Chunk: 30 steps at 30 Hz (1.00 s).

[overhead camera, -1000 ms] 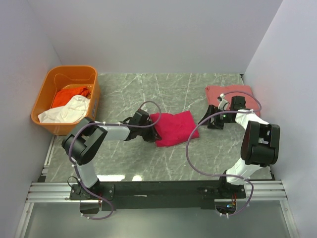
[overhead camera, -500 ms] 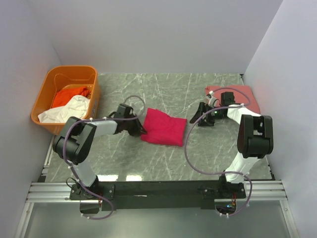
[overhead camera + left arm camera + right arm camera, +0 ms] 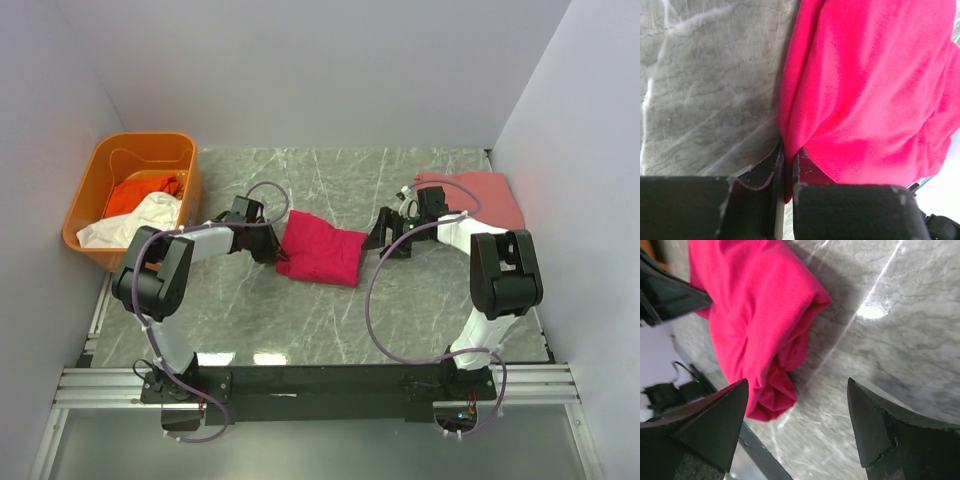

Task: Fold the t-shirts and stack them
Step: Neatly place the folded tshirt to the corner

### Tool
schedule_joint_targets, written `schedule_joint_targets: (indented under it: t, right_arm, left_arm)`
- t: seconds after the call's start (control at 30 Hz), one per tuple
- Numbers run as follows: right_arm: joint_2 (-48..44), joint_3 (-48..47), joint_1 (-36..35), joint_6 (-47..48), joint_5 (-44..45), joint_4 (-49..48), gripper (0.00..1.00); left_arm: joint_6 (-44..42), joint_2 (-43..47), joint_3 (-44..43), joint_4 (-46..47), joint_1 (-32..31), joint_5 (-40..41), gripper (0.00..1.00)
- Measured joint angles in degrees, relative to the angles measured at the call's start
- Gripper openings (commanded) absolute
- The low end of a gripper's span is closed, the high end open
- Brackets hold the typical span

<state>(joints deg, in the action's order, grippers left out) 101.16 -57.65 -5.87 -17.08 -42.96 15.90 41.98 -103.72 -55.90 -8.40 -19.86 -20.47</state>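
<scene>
A folded crimson-pink t-shirt [image 3: 322, 253] lies mid-table; it fills the left wrist view [image 3: 870, 95] and shows in the right wrist view [image 3: 757, 325]. My left gripper [image 3: 275, 252] is shut on its left edge, with cloth pinched between the fingers [image 3: 765, 170]. My right gripper [image 3: 385, 235] is open and empty just right of the shirt, with fingers [image 3: 715, 427] spread wide above the table. A salmon-pink folded t-shirt [image 3: 480, 196] lies at the back right. Orange [image 3: 140, 192] and white [image 3: 135, 222] shirts lie in the tub.
An orange plastic tub [image 3: 100, 160] stands at the far left against the wall. The marble table [image 3: 330, 320] is enclosed by white walls. A black rail runs along the near edge [image 3: 320, 380].
My left gripper has pulled the crimson-pink shirt leftward and a little back. My right gripper has moved left from the salmon-pink shirt toward the crimson one.
</scene>
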Motion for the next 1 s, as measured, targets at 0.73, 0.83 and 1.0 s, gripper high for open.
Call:
schedule_joint_targets:
  t: [0.73, 0.83, 1.0]
  right_arm:
    - [12.9, -5.25, -5.84, -20.72, -5.33, -12.61, 0.68]
    - [13.9, -5.9, -6.67, -21.64, -4.92, -13.25, 0.54]
    - [16.22, -6.97, -7.5, -21.92, -4.28, -13.31, 0.18]
  left_arm:
    - [-0.85, -0.26, -0.5, -0.46, 0.0, -0.37, 0.01]
    - [-0.85, -0.26, -0.48, -0.44, 0.0, -0.5, 0.01]
    - [-0.85, -0.17, -0.15, 0.07, 0.02, -0.74, 0.01]
